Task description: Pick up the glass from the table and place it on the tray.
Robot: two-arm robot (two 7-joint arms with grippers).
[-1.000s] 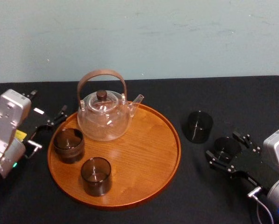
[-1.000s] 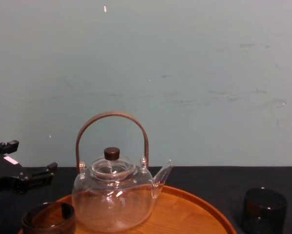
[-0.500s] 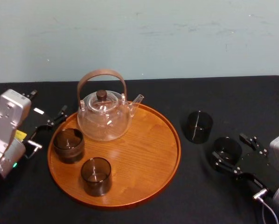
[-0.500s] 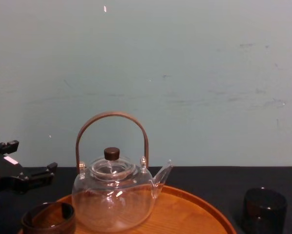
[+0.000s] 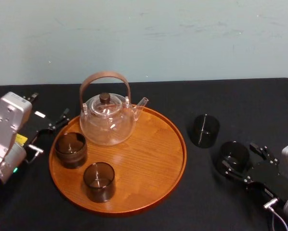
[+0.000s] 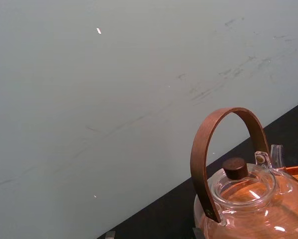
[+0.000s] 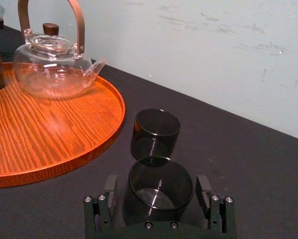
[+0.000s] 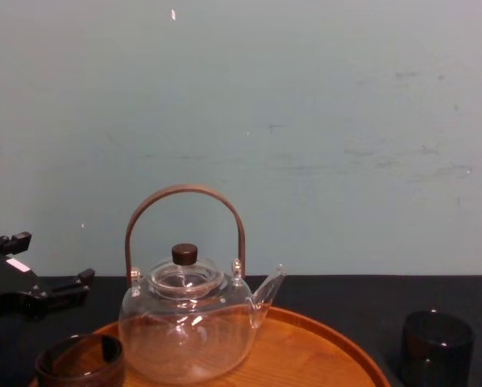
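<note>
Just right of the tray point(image 5: 151, 156), the right gripper point(image 5: 239, 157) sits low over the black-clothed table point(image 5: 240, 101). Its fingers point(image 7: 110, 188) are spread on either side of the glass point(image 7: 160, 185), the nearer of two dark tumblers standing off the tray. The right wrist view shows the jaws apart, bracketing the lower half of the glass with a sliver of gap on one side and the other pad close to the wall. No squeeze is evident, and the glass stands upright on the cloth.

A second glass point(image 5: 205, 130) stands just beyond it on the far side, the two almost touching in the wrist view. On the tray, a clear teapot point(image 5: 108, 122) with a curved brown handle occupies the far left part. A dark glass point(image 5: 71, 149) sits at the tray's left edge and another dark glass point(image 5: 99, 181) toward its near edge. The left gripper point(image 5: 50, 131) is parked beside the tray's left rim, fingers apart and empty.

By these pictures the task stands at the grasp. The approach looks complete, but closing on the glass, lifting it, carrying it left and setting it down are all left to do. The bare right half of the tray offers ample room for the placement, and the neighbouring tumbler is the thing to avoid knocking on the lift.
</note>
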